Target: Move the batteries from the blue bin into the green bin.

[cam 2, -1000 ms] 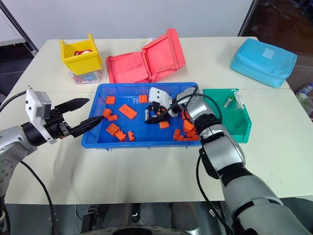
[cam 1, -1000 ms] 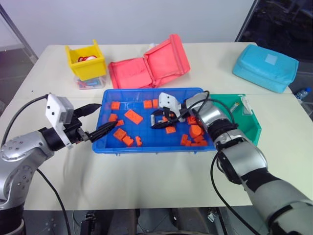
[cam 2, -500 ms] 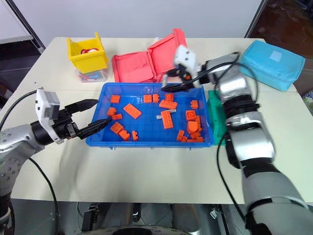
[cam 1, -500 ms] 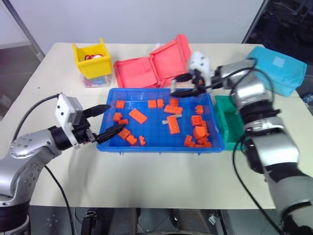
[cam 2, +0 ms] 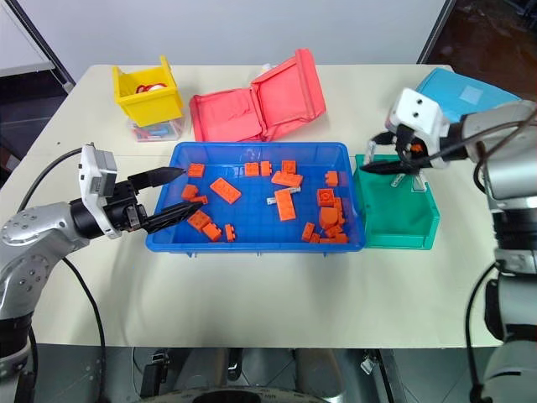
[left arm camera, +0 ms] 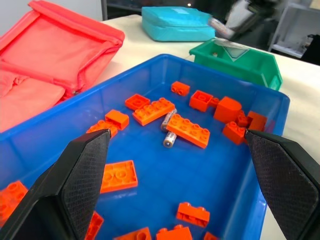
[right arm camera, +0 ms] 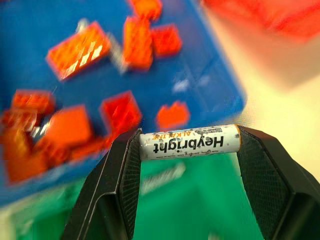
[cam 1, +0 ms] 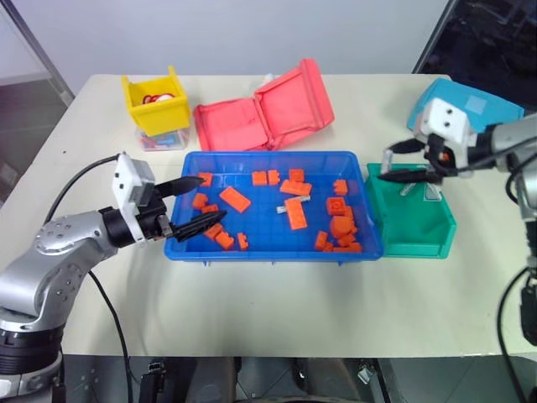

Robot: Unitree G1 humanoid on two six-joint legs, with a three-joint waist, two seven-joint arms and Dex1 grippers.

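table (cam 1: 252, 319), orange bricks (cam 1: 296, 211) around batteries (left arm camera: 169, 139)

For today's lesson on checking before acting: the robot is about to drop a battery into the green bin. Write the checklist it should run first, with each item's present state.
1. Battery clamped end to end in right gripper: ok.
2. Right gripper above green bin: ok.
3. Landing spot inside the bin free: ok.
4. Left gripper away from the drop, open at blue bin: ok.
5. More to fetch: two batteries among the orange bricks: ok.
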